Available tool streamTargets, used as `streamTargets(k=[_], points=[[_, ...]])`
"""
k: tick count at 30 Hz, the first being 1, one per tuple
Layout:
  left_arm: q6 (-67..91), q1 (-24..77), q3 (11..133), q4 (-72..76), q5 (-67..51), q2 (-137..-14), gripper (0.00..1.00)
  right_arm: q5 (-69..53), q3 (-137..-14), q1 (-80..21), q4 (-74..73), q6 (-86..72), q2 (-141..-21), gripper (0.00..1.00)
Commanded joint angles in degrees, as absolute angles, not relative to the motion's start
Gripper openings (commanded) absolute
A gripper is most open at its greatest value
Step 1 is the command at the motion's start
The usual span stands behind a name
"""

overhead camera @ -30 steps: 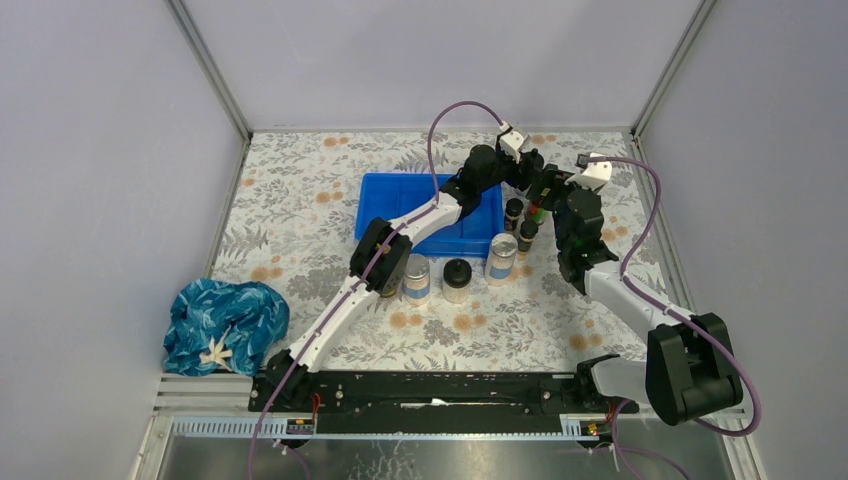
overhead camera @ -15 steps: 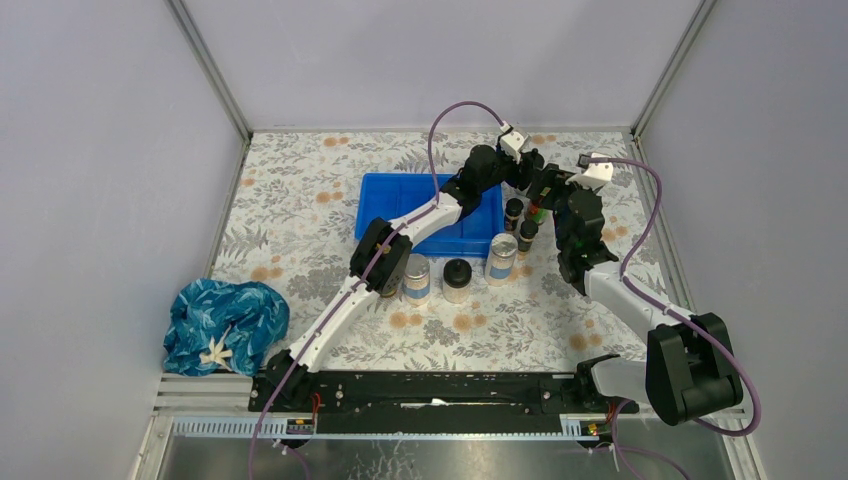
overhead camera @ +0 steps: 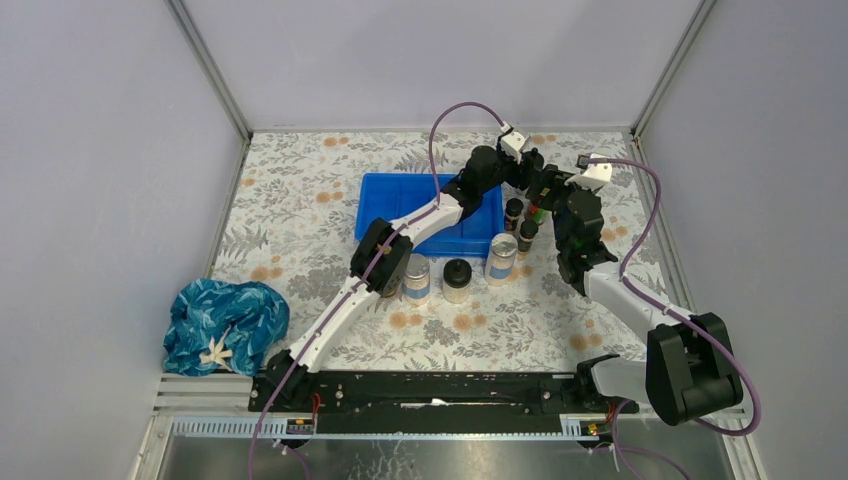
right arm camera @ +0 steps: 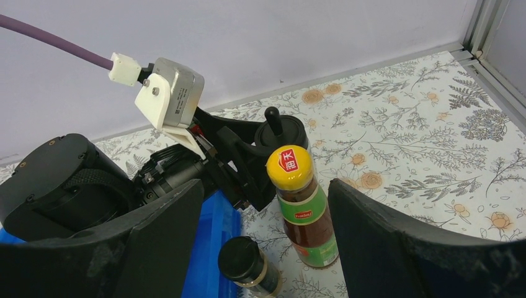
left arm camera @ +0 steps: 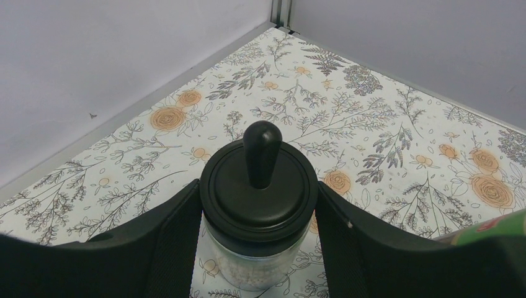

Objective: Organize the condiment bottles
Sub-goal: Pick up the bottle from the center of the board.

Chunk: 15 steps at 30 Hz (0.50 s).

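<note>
Clamped on domed jar (left arm camera: 257, 192) at lid level with left gripper (left arm camera: 257, 217), upright on mat (left arm camera: 372, 112) just past tray (right arm camera: 214, 239), probably for a straight no-tip lift; holding right gripper (right arm camera: 267, 217) released, facing yellow-cap bottle (right arm camera: 304, 217), not touching, likely staged for next pick.

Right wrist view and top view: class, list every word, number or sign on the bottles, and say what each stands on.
Red sticker on the yellow cap: white Chinese characters, too blurred to quote.
Red oval on the green label below it: small lettering, unreadable.
Blue band on the silver-lidded jar, top view: too small to read.
Nothing else legible.
</note>
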<state>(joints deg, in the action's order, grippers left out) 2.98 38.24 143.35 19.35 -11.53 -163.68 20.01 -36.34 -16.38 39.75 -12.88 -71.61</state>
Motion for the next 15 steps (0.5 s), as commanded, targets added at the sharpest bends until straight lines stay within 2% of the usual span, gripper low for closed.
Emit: streamTargets(k=[1, 15], points=[[2.38, 38.72, 142.00, 18.53, -10.48, -162.38, 0.00, 21.25, -36.59, -17.05, 42.01, -13.18, -70.53, 0.80], [1.76, 38.90, 139.53, 20.28, -9.16, -159.25, 0.00, 21.18, -36.96, -17.14, 41.34, -12.96, -70.05, 0.80]])
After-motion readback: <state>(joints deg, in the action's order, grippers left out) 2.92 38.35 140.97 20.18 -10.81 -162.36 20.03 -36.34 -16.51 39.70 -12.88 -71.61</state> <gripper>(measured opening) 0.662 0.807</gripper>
